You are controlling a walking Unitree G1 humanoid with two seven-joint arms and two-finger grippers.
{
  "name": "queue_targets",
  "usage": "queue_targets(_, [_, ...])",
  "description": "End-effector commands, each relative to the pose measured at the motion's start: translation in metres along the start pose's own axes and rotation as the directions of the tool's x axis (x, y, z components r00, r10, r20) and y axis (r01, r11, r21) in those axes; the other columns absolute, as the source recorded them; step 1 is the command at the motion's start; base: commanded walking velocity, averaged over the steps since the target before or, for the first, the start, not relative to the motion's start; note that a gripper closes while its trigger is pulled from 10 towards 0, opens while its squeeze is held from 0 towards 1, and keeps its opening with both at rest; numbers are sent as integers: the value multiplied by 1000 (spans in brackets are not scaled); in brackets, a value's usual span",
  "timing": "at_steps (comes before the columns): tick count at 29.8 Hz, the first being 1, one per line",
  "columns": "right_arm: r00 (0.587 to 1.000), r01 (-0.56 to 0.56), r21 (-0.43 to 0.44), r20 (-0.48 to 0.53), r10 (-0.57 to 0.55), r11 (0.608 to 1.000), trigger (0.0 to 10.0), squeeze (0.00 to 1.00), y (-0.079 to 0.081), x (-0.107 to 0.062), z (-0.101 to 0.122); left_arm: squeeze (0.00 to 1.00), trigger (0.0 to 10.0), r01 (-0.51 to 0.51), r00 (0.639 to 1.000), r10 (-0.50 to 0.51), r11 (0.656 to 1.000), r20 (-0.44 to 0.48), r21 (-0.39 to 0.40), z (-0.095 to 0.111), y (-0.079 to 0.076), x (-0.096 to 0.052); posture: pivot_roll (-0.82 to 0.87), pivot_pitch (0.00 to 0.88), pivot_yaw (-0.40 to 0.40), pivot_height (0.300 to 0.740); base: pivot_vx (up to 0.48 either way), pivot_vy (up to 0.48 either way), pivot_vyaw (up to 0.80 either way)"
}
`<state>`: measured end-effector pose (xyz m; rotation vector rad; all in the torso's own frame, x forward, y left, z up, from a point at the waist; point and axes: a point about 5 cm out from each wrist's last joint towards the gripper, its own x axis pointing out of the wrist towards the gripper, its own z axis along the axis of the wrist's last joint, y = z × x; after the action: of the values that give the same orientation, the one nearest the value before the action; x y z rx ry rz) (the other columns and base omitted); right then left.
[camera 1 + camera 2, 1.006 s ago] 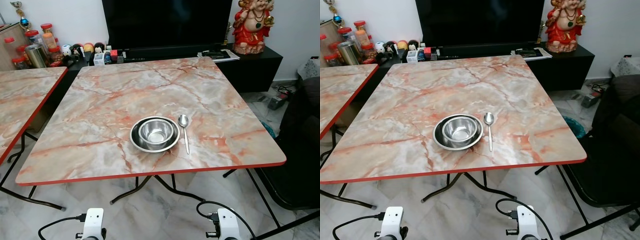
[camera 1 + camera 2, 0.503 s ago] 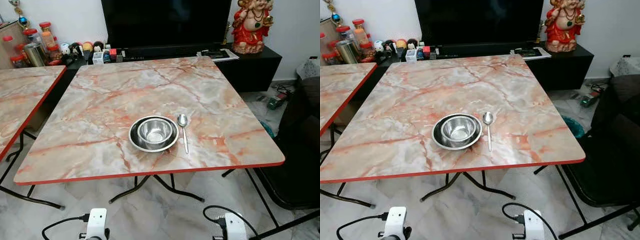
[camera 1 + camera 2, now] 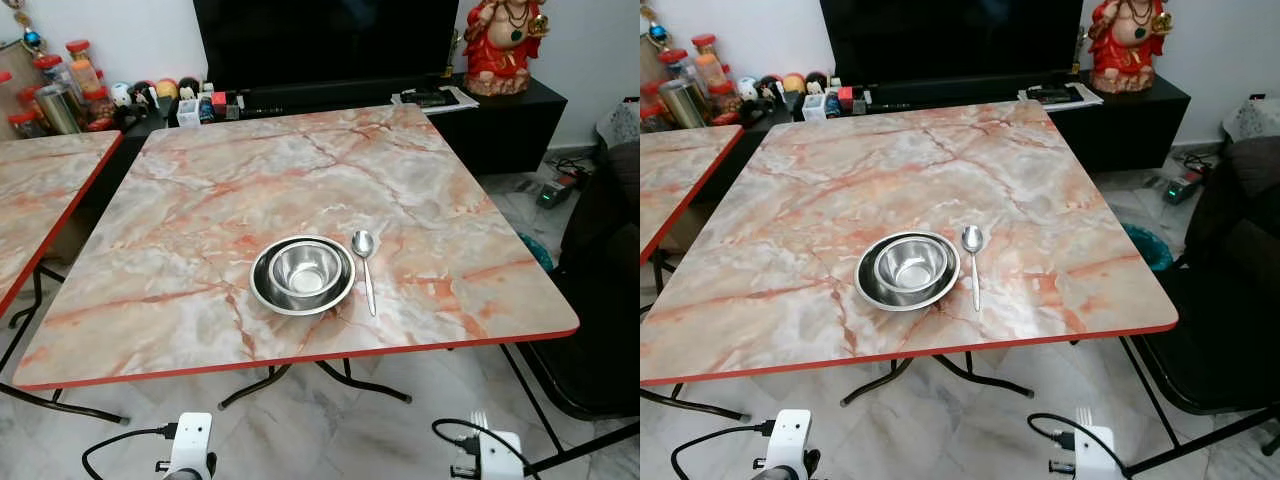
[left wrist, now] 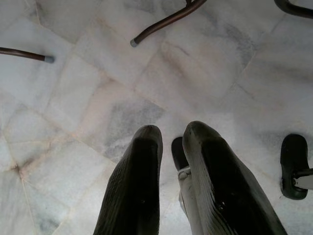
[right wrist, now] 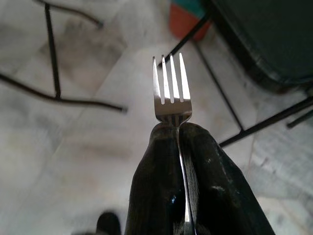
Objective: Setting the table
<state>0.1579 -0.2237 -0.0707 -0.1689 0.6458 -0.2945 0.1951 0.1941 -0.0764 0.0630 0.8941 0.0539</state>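
On the marble table (image 3: 200,210) with a red edge, near its front, a steel bowl (image 3: 305,268) sits inside a steel plate (image 3: 262,285). A spoon (image 3: 364,262) lies just right of the plate, handle toward me. My right gripper (image 5: 178,126) is shut on a fork (image 5: 170,90), tines pointing out past the fingertips, low over the floor below the table's front right corner. The fork's tines (image 3: 477,420) also stick up over my right wrist. My left gripper (image 4: 172,128) hangs over the floor tiles with a narrow gap between its fingers and holds nothing.
A second marble table (image 3: 40,190) stands at the left. Behind is a black TV cabinet (image 3: 500,120) with jars (image 3: 60,85) and a red figurine (image 3: 505,40). A dark chair (image 3: 610,300) stands at the right. Metal table legs (image 3: 330,375) cross under the table.
The whole view has shifted slightly. My right wrist has moved to the right at the bottom of the head view, and the fork's tines now show above it.
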Motion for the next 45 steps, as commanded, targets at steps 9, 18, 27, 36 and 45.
queue_targets(9, [931,345,64,102,-350,936,10000,0,-29,-18,3,0,10000,9,1000,-8,999,-22,39,-6,2,-1,-180,0,62,728,0,0,0])
queue_targets(18, [865,408,31,307,-398,912,10000,0,-43,-26,41,0,10000,19,1000,-18,998,-12,61,-2,0,0,-193,0,69,728,0,0,0])
queue_targets(27, [742,402,53,566,-359,914,10000,0,-40,-29,120,0,10000,16,1000,-15,999,-3,45,2,-1,0,-192,0,57,728,0,0,0])
queue_targets(36, [728,217,21,662,-176,976,10000,0,-10,-24,187,0,10000,1,1000,-1,1000,-3,18,1,-1,0,-168,0,48,728,0,0,0])
queue_targets(45, [765,-32,-87,640,81,996,10000,0,45,1,236,0,10000,-7,1000,7,1000,13,7,5,0,1,-159,0,51,728,0,0,0])
